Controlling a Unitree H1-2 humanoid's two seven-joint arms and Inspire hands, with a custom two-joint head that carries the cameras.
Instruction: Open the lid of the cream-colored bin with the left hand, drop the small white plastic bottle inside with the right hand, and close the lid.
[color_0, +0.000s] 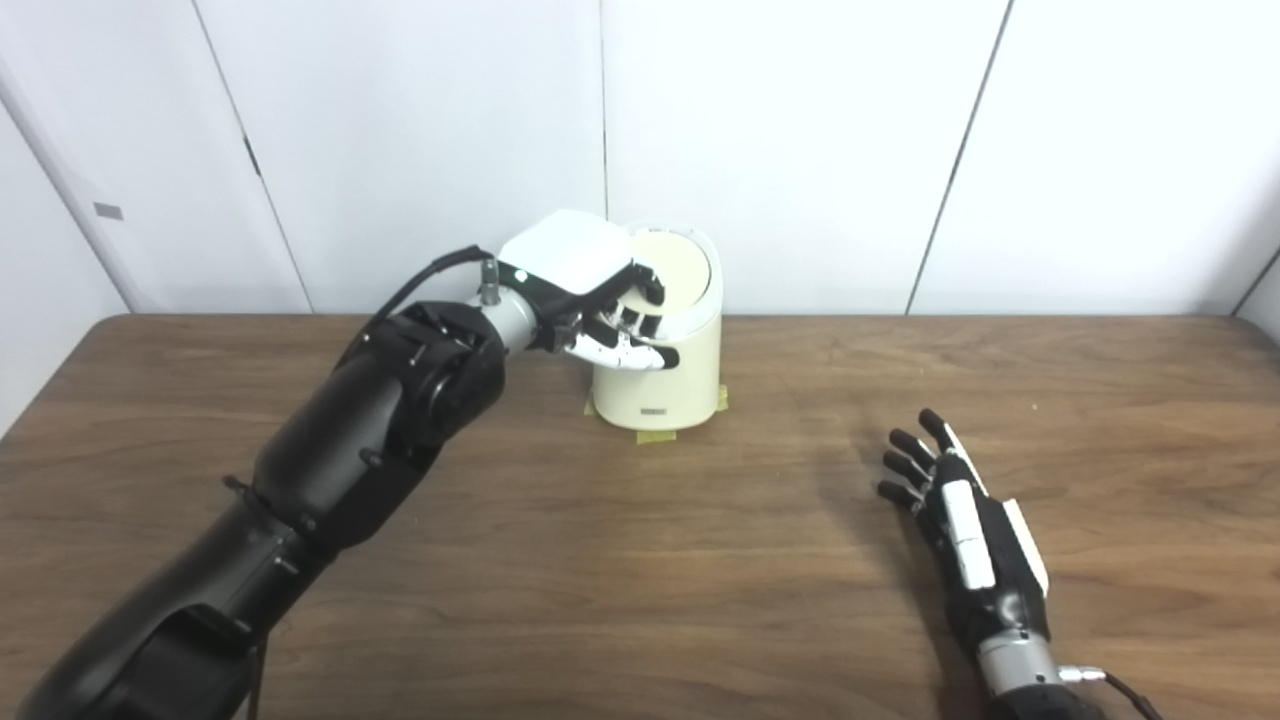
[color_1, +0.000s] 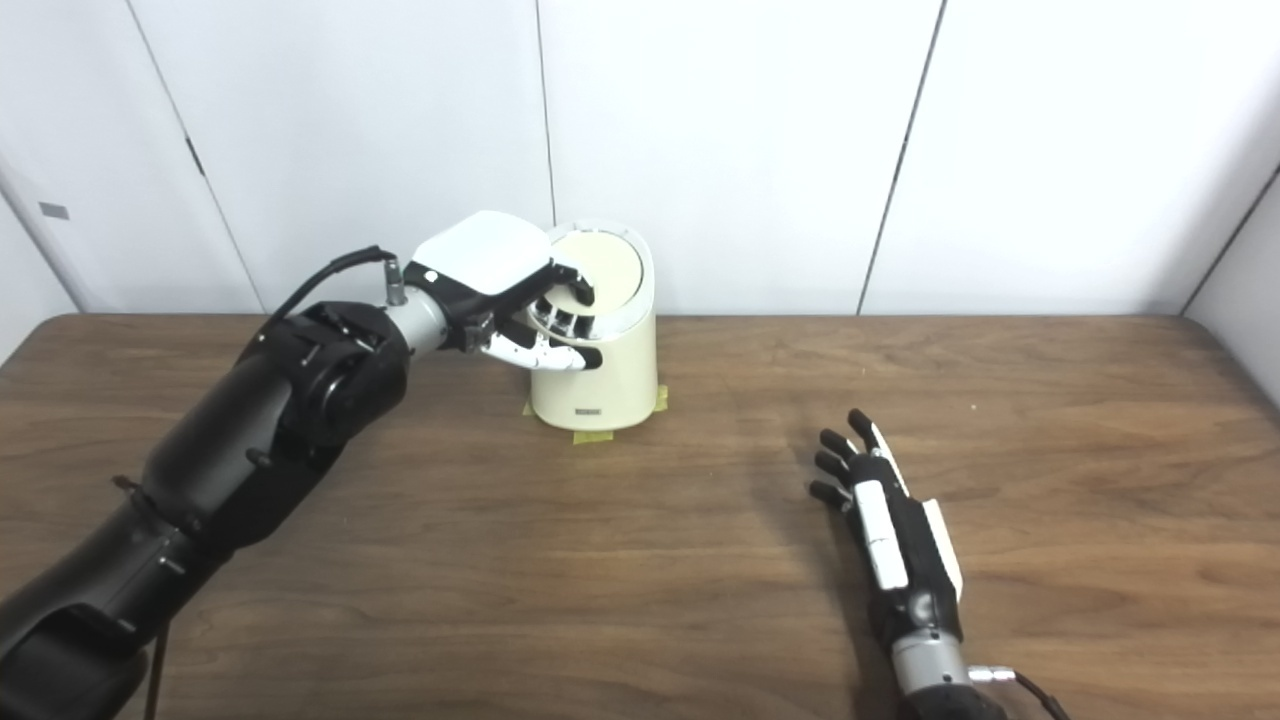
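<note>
Resting left hand (color_0: 585, 290) on bin (color_0: 660, 385) lid (color_0: 675, 265), closed.

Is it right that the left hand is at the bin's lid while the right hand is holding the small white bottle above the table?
Not quite. The left hand is at the lid of the bin, but the right hand holds nothing: it is open over the table, as the right eye view shows. No bottle is visible.

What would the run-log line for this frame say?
left hand: on bin lid, grip unclear | right hand: open, empty, over table | bottle: not visible | lid: down
</note>
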